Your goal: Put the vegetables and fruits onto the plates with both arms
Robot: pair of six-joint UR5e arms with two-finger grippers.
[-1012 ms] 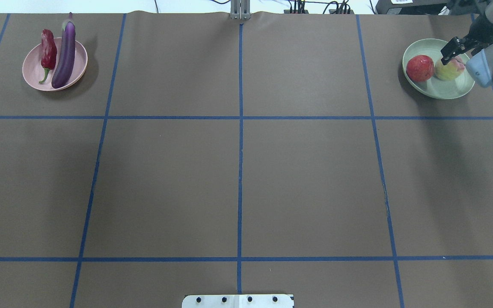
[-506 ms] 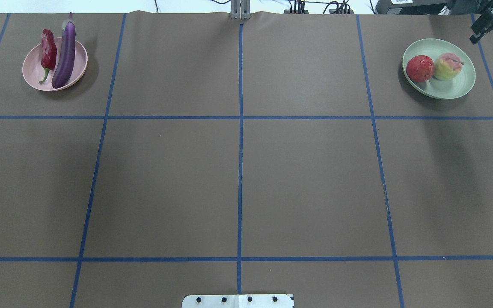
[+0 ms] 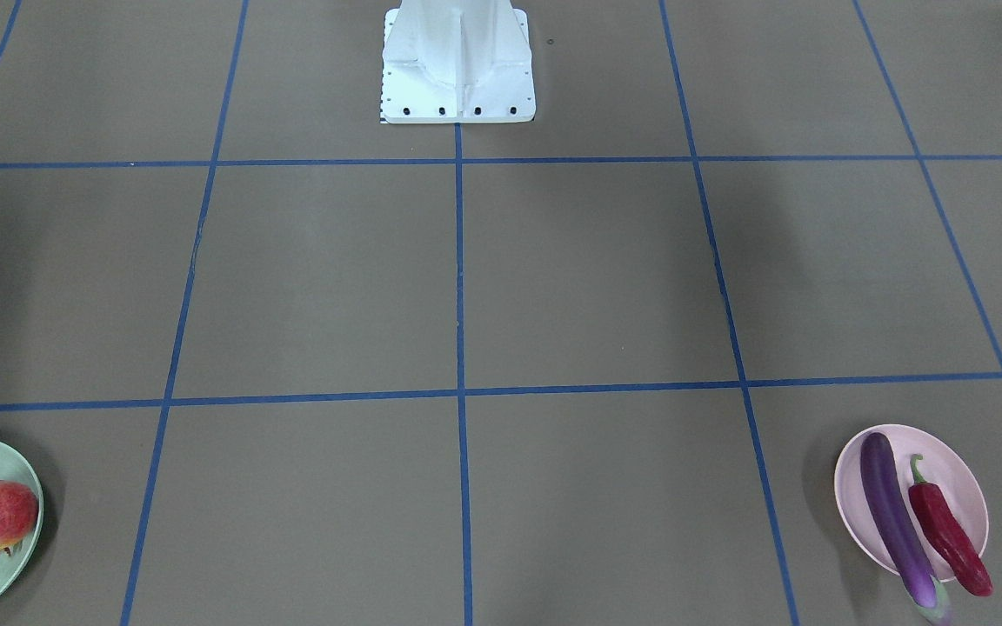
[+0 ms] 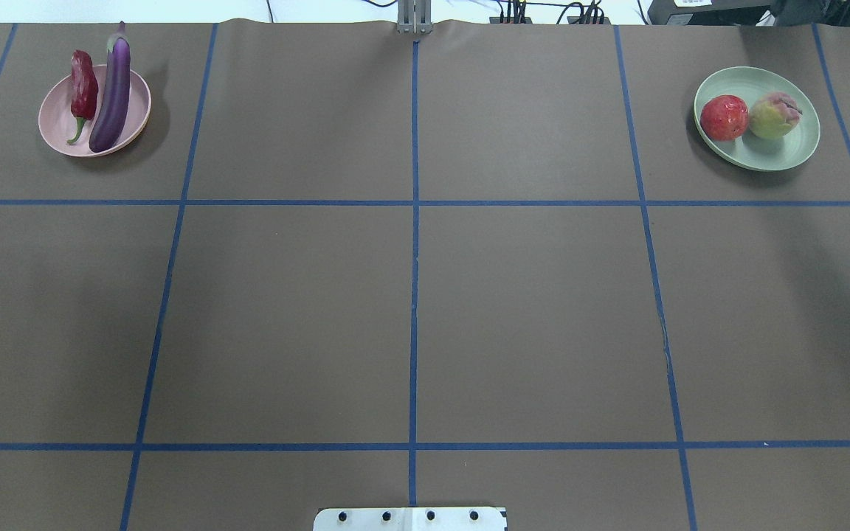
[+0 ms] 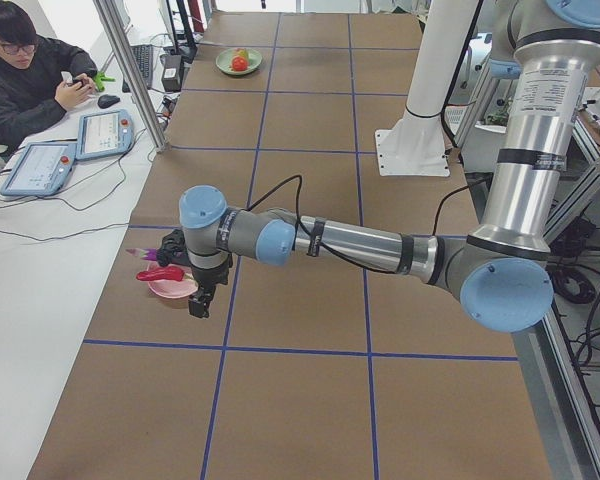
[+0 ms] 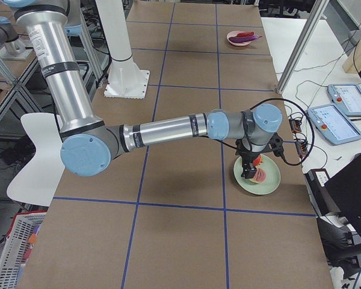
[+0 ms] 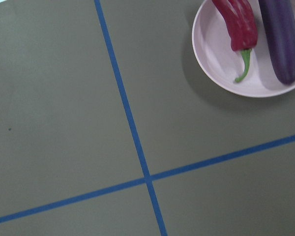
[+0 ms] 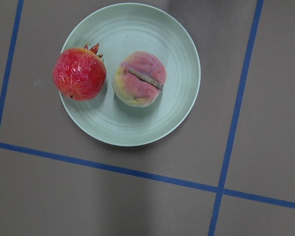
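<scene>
The pale pink plate (image 4: 56,122) at the far left holds the purple eggplant (image 4: 113,92) and the red chili (image 4: 84,88). The mint green plate (image 4: 764,153) at the far right holds the pomegranate (image 4: 724,117) and the peach (image 4: 772,116). The right wrist view looks straight down on the mint plate (image 8: 137,29) with both fruits. My left gripper (image 5: 198,300) hangs high to the left of the pink plate. My right gripper (image 6: 248,171) hangs high to the right of the mint plate (image 6: 268,183). Both show only in the side views, and both are open.
The white base block (image 3: 457,61) stands at the robot's side of the table. Blue tape lines grid the brown table cover. An operator (image 5: 25,70) sits at a side desk with tablets, beyond the table edge.
My right gripper has lifted from over the peach and left the overhead view at the upper right. The peach stays on the mint plate. The pink plate's contents have not moved.
</scene>
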